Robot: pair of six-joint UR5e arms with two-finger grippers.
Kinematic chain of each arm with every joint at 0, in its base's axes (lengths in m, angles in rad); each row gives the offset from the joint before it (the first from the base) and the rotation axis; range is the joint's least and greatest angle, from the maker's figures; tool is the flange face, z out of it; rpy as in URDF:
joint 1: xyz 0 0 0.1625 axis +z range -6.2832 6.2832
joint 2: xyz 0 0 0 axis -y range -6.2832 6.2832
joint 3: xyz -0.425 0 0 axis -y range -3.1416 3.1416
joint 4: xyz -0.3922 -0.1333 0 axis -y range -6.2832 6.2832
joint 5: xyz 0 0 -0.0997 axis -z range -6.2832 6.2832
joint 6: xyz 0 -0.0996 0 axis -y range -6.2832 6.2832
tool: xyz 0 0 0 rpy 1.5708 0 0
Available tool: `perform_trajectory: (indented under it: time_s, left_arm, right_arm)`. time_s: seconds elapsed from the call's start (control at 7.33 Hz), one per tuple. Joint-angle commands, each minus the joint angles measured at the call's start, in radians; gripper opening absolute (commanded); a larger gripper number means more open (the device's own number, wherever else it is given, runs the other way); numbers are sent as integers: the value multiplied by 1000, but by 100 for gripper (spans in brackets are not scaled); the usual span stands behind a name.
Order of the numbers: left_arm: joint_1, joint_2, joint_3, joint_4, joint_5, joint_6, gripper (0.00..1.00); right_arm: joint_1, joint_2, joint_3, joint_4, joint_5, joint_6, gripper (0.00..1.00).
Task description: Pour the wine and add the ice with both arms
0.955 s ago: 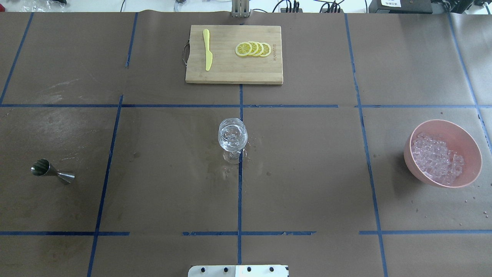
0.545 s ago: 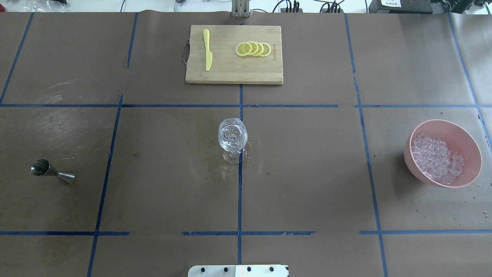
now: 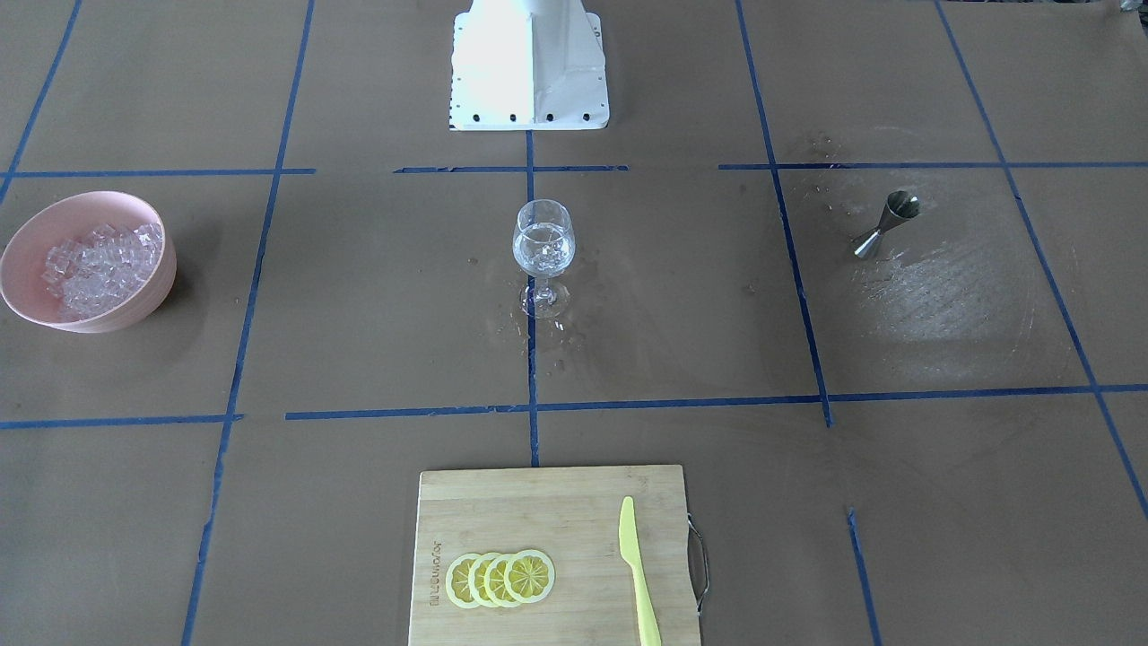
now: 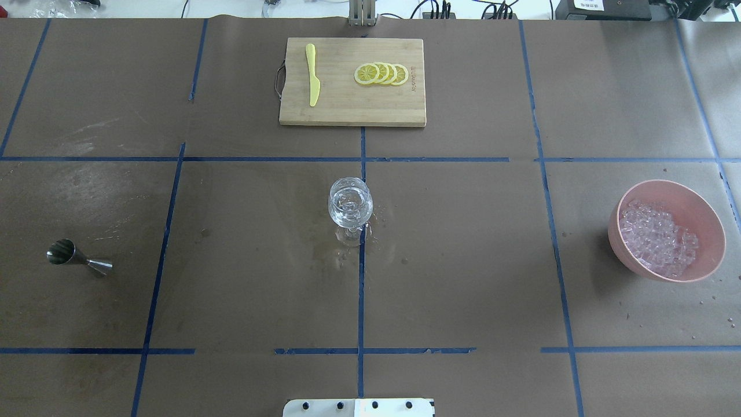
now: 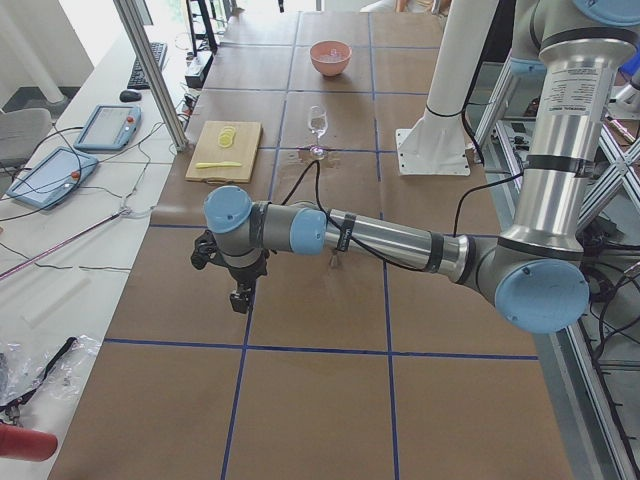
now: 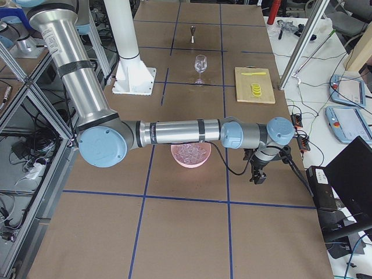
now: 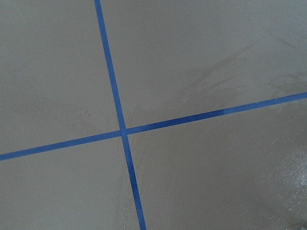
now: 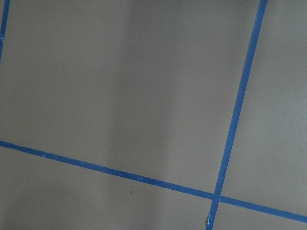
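- Nothing on the table has shifted in the last second: the wine glass (image 4: 350,204), pink bowl (image 4: 711,223) and jigger (image 4: 78,260) sit where they were, and neither arm has come into the overhead view.
- Seen from overhead, the glass stands upright at the centre of the clock. The wine (image 3: 543,257) is a clear, watery pool in its lower half, and there are wet marks (image 4: 341,255) on the paper around its foot.
- The ice (image 4: 657,237) is heaped in the pink bowl at 3 o'clock.
- The jigger is near 9 o'clock, and the cutting board (image 4: 347,113), with lemon slices (image 4: 382,74) and a yellow knife (image 4: 312,75), is at 12.
- The left arm (image 5: 390,238) reaches out high over bare paper. Its left gripper (image 5: 240,298) points down, with the glass well apart at about 1 o'clock from it in the left side view.
- The right arm (image 6: 174,132) crosses in front of the bowl. The right gripper (image 6: 258,176) hangs beyond it, with the ice at roughly 9 o'clock and the glass far off at 11.
- I cannot tell whether either pair of jaws is apart or together.
- Both wrist cameras see only brown paper (image 7: 216,57) and blue tape (image 7: 122,132).
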Motion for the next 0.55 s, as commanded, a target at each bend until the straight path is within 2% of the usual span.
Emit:
perform_trajectory:
  time_s: [0.0, 0.41]
  left_arm:
    - [0, 0, -10, 1, -1, 0, 100]
    - [0, -2, -17, 1, -1, 0, 100]
  right_arm:
    - [1, 0, 5, 7, -3, 1, 100]
    - [-4, 7, -1, 8, -15, -1, 100]
